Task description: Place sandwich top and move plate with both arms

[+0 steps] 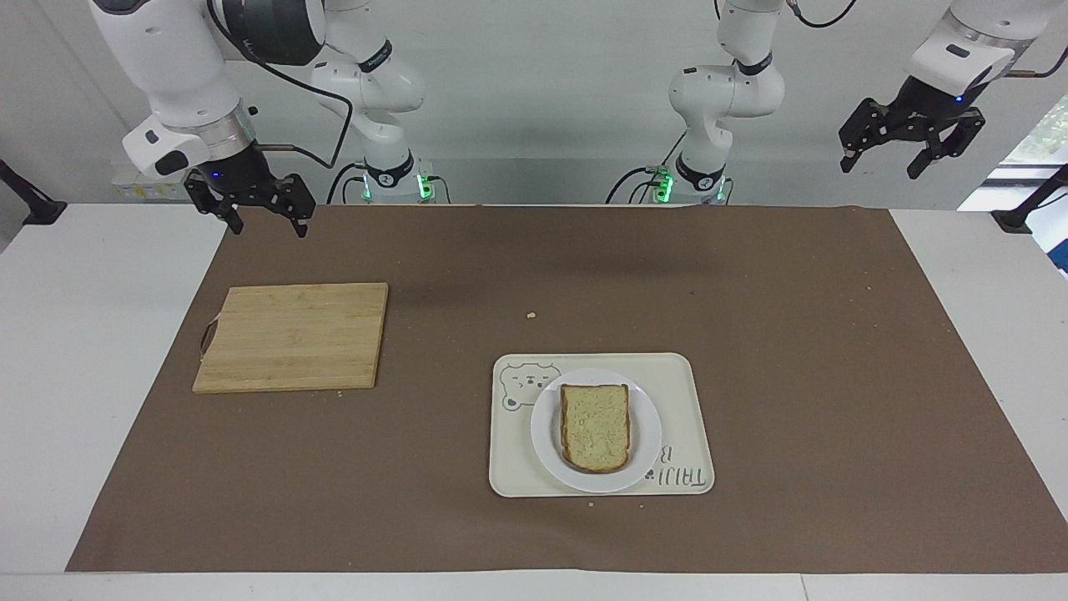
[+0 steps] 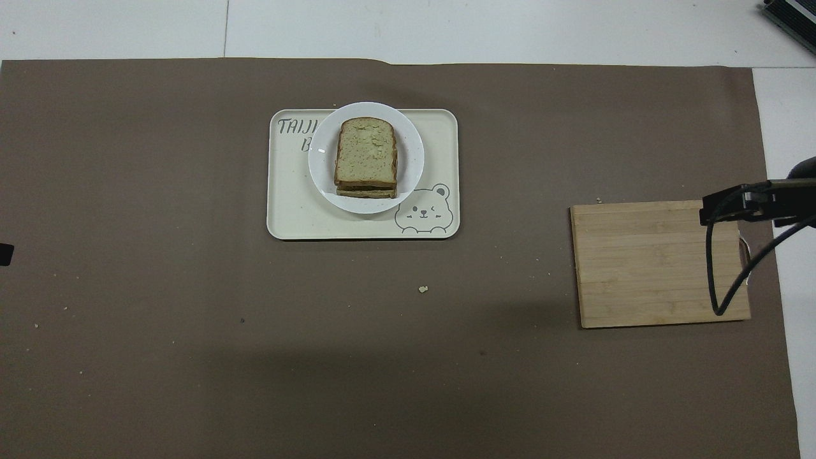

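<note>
The sandwich top [image 1: 594, 426] [image 2: 365, 152], a pale slice with a brown crust, lies on the stacked sandwich, and darker layers show under its edge in the overhead view. The sandwich rests on the round white plate [image 1: 647, 436] [image 2: 412, 153], which stands on a cream tray. No gripper is near it. My right gripper [image 1: 269, 225] hangs open and empty over the cutting board at the right arm's end. My left gripper [image 1: 879, 165] hangs open and empty, high over the left arm's end of the table.
The cream bear-print tray [image 1: 686, 401] [image 2: 293, 213] lies on the brown mat. A bare wooden cutting board [image 1: 292, 336] [image 2: 644, 261] sits at the right arm's end, with the right arm's cable over its edge in the overhead view. A crumb [image 1: 531, 315] lies between tray and robots.
</note>
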